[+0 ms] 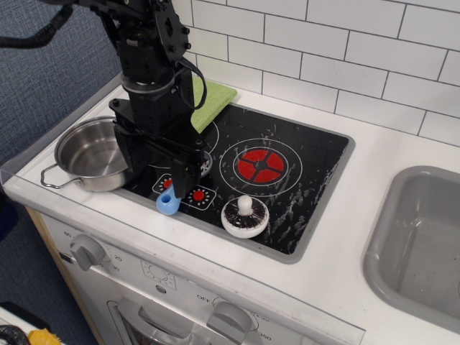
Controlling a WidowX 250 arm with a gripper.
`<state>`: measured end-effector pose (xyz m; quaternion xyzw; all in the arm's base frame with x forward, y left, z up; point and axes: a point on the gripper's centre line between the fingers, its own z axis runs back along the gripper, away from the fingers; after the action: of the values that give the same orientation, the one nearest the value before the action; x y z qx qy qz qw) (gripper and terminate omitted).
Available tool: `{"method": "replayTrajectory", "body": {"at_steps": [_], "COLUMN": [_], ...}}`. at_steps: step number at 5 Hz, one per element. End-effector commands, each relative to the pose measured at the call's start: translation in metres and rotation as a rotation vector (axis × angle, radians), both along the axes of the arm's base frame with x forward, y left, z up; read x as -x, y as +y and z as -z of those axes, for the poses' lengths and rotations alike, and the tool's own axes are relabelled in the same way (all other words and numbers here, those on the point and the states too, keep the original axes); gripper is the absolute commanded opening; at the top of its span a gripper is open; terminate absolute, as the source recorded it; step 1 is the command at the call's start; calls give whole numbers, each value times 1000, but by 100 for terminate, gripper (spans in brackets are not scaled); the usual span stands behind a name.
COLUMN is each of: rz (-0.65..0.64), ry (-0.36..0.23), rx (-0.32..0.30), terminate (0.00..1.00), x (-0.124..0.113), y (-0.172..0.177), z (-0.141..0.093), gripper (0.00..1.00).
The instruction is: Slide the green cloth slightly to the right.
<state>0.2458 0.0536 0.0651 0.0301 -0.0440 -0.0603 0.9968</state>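
Note:
The green cloth (213,100) lies at the back left corner of the black stovetop (309,180), partly over the back left burner ring. Its left part is hidden behind my arm. My gripper (159,171) hangs over the front left of the stovetop, in front of the cloth and apart from it. Its jaws stand spread apart and hold nothing.
A steel pot (86,154) stands left of the stovetop, close to my gripper. A small blue plastic piece (169,203) and a white and dark mushroom-shaped toy (244,216) sit at the front edge. The red burner (260,165) is mid-stove. A grey sink (424,244) is at the right. A tiled wall (345,50) runs behind.

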Motion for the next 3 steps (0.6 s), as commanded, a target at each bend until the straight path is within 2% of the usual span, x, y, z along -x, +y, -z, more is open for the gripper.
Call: {"method": "replayTrajectory", "body": {"at_steps": [1,2,3], "rz": [0,-10,-51], "ry": [0,22,58], "rx": [0,14,150], "terminate": [0,0,0], "x": [0,-1,-13], "y": [0,3,16], "z": [0,2,-6], "gripper": [100,100,100]}}
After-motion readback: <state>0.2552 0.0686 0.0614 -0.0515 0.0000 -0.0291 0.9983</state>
